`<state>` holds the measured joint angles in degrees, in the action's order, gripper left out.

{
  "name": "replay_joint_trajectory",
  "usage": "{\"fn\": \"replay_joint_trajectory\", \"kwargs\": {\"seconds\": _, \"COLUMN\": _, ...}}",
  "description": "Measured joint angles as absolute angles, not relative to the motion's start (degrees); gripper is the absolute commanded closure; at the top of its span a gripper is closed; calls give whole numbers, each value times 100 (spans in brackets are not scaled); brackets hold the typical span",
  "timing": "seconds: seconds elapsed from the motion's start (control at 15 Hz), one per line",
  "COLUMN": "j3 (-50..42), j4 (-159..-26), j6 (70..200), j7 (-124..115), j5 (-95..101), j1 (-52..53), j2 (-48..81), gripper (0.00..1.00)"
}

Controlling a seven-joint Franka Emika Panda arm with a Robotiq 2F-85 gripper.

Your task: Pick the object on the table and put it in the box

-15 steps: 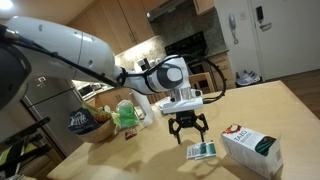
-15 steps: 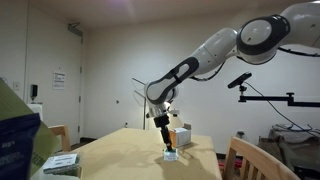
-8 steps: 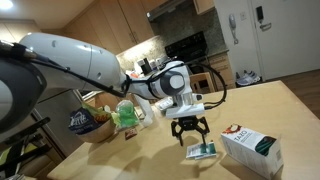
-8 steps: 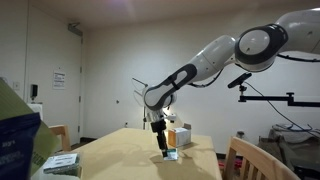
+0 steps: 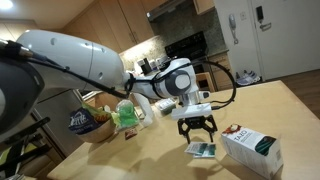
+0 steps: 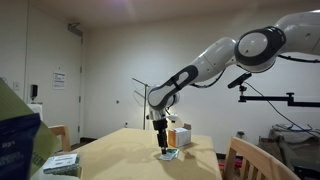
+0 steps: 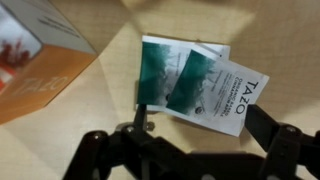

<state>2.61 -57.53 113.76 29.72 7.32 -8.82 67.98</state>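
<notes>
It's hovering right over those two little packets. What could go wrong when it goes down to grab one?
The two white and teal packets overlap, so the open end effector above them might pinch both, or the wrong one. Both lie flat on the table, so a grip may slip without catching an edge. The box stands close by and could get bumped.

Dim warm indoor light, soft focus throughout, dark blurred foreground shapes
</notes>
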Motion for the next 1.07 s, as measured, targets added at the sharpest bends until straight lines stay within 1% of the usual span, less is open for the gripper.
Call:
{"fn": "replay_joint_trajectory", "kwargs": {"seconds": 0.53, "j3": 390, "j4": -6112, "j6": 11511, "j7": 2901, "j5": 732, "j1": -937, "j2": 6516, "gripper": 0}}
{"fn": "replay_joint_trajectory", "kwargs": {"seconds": 1.07, "j3": 559, "j4": -6276, "j6": 11486, "j7": 2907, "j5": 684, "j1": -882, "j2": 6504, "gripper": 0}}
